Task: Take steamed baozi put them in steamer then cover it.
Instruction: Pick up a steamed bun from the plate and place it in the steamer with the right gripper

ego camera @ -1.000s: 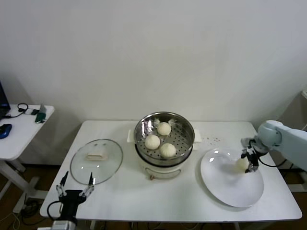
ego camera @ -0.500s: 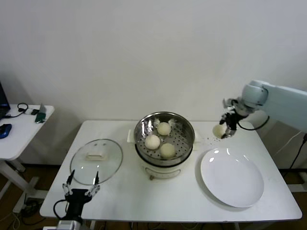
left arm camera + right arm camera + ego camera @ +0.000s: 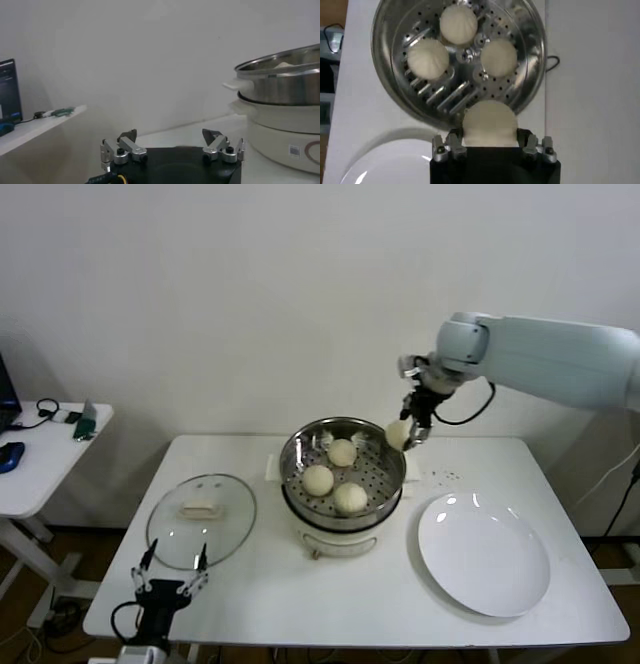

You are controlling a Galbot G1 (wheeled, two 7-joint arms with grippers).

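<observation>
The right gripper (image 3: 410, 431) had carried the fourth bun (image 3: 398, 434) from the plate (image 3: 484, 556) at the table's right edge up to the steamer (image 3: 343, 469) rim, fingers clamped on the bun's sides. Three buns (image 3: 458, 24) already lay in the basket, so only release and the lid (image 3: 201, 520) remained. The left gripper (image 3: 168, 581) waited at the front-left corner, spread wide. The bun's underside and the basket floor beneath it were hidden.
</observation>
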